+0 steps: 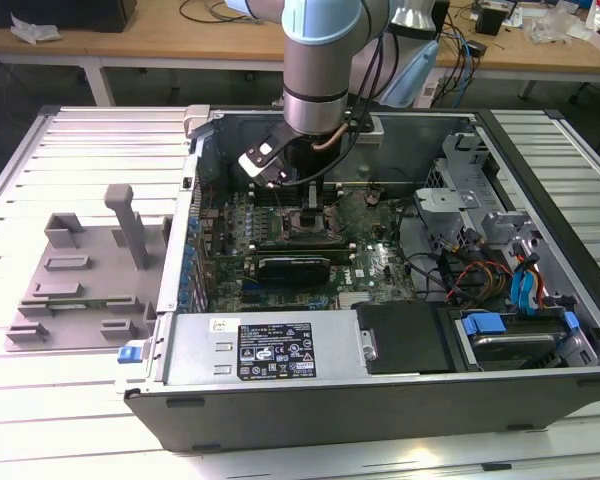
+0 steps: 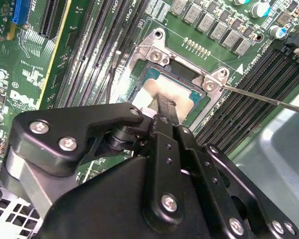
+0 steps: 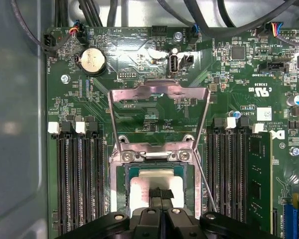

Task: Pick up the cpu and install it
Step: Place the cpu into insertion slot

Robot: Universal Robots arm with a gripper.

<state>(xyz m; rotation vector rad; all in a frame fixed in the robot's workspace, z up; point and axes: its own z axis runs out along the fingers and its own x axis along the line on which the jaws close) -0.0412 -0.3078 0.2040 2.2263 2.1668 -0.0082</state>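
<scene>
Tool, fingers apparently closed together on nothing, tip over the cpu lying inside the socket frame: light, stiff, fragile; hold by edges.

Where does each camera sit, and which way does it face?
Exterior view: off the arm, looking down into the open computer case; the arm reaches in.
First wrist view: on the arm, squarely facing the motherboard; gripper tips show.
Second wrist view: on the arm, aslant past the gripper body.
Both share the cpu and the gripper.

Exterior view overlooks the case; both wrist views closely face the socket.
</scene>
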